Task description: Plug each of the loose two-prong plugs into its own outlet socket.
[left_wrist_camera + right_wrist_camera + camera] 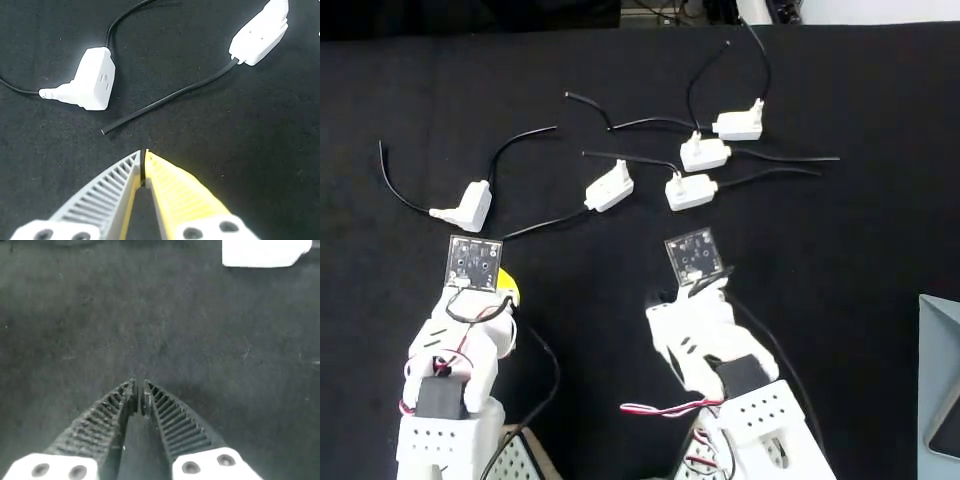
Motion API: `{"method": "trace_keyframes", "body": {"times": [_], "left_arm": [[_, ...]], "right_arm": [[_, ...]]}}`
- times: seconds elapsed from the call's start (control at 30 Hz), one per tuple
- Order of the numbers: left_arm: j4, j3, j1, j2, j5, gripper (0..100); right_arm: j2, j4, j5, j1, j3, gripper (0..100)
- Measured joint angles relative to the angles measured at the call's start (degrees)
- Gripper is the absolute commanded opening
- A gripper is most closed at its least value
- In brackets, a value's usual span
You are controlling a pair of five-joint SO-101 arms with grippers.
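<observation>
- Nearest the lens, the left gripper (144,162) is clenched on nothing, its grey and yellow tips meeting above the black desk (860,300).
- Just beyond it, slightly to its left, lies the angled socket (470,206), slots facing right, with its long axis slanting across the desk.
- What looks like a second socket (610,187) lies farther out, between the arms.
- Over bare desk, the right gripper (139,392) is closed and empty too.
- Ahead of it and to its right lies the nearest plug (691,191), lengthwise across the desk; the middle plug (705,153) and far plug (740,125) lie behind.
- By my judgement the right arm is nearer all three plugs.
</observation>
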Motion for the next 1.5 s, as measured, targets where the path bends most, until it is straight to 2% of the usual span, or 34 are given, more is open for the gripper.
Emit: {"method": "trace_keyframes", "body": {"times": [0.1,0.57,1.5], "left_arm": [[1.7,0.0,0.0,0.0,0.0,3],[19.2,0.1,0.0,0.0,0.2,3],[20.0,0.1,0.0,0.0,0.2,3]], "right_arm": [[0.0,0.6,0.0,0.0,0.0,1.4],[0.0,0.6,0.0,0.0,0.0,1.4],[0.0,0.6,0.0,0.0,0.0,1.4]]}}
